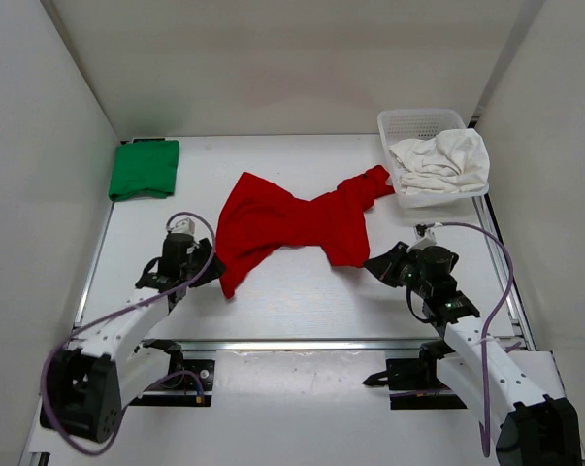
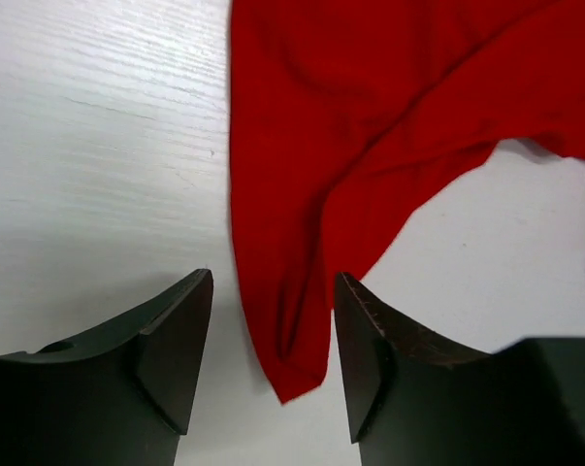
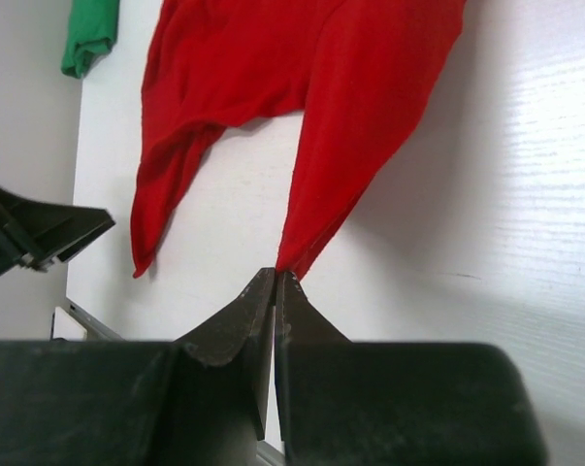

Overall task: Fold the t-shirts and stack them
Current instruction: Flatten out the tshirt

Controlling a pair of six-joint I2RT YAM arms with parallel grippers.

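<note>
- Red t-shirt (image 1: 292, 225) lies mid-table, spread out but rumpled and twisted at the middle. One sleeve end reaches up to the basket (image 1: 401, 120) at the far right.
- Left gripper (image 2: 273, 349) is low over the table (image 1: 273, 311) at the red shirt's near-left corner, jaws spread. The narrow pointed tip of that corner lies on the table in the gap between the two fingers. It sits closer to the right-hand finger in the wrist view. Nothing is pinched.
- Right gripper (image 3: 276, 277) is at the red shirt's near-right corner, jaws pressed together. The corner tapers to a point that runs straight into the fingertips, so it reads as pinching the very tip of the cloth. The cloth just beyond the tips casts a shadow on the table beside it.
- Green t-shirt (image 1: 145, 168) is folded into a neat rectangle at the far-left corner of the table, well apart from the red one and from both arms.
- White t-shirt (image 1: 442, 160) is crumpled in the white mesh basket, filling its near half and spilling over the right rim.
- Both arms reach forward from their bases, one at each near corner of the red shirt.
</note>
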